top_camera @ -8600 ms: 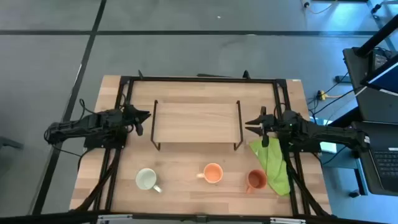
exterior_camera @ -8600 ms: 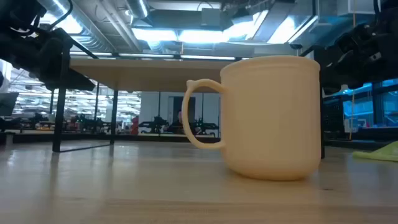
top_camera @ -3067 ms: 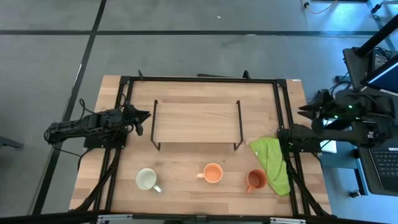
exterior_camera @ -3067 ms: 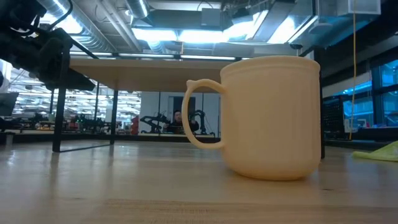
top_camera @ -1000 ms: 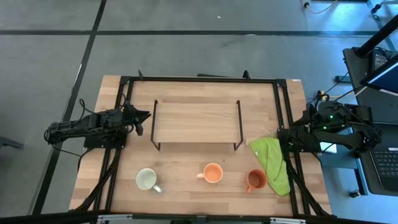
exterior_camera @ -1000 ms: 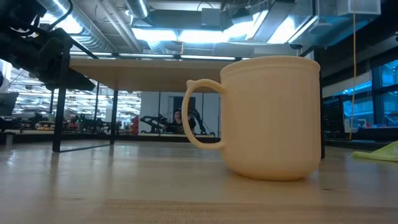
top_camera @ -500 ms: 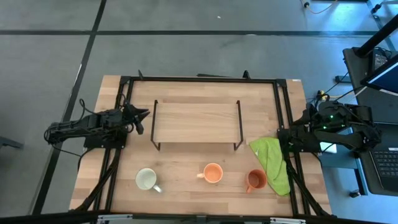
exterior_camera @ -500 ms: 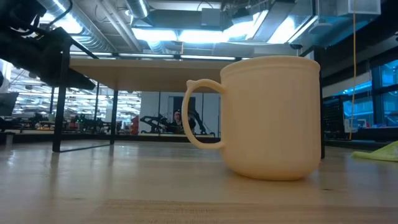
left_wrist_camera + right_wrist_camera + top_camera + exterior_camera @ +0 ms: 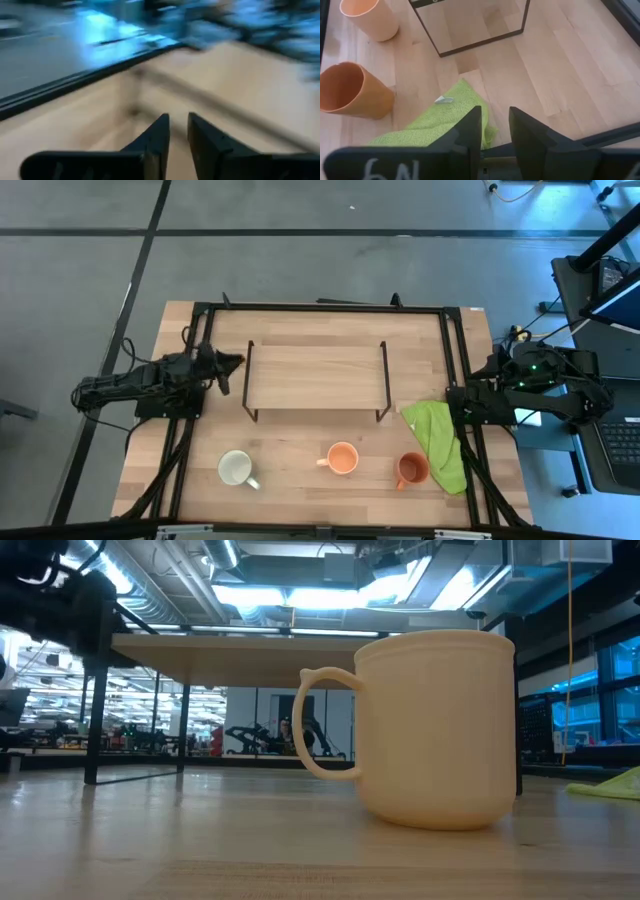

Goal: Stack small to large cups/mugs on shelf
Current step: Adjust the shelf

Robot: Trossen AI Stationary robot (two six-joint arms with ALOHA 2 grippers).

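Note:
Three mugs stand upright on the tabletop near its front edge: a white one (image 9: 235,469), a light orange one (image 9: 343,458) that fills the low view (image 9: 435,730), and a dark orange-brown one (image 9: 411,470). The shelf (image 9: 315,376) stands on its wire legs at the table's middle. My left gripper (image 9: 236,361) is part open and empty beside the shelf's left end; it also shows in the left wrist view (image 9: 178,132). My right arm (image 9: 530,380) is folded at the table's right edge, and its gripper (image 9: 494,130) is part open and empty above the right frame rail.
A lime-green cloth (image 9: 437,442) lies at the right, next to the dark orange-brown mug (image 9: 352,97). Black frame rails (image 9: 455,350) run along the table's sides and far edge. Bare wood lies between the shelf and the row of mugs.
My left gripper has gone up a little beside the shelf's left end. The mugs, the shelf and the cloth have not moved.

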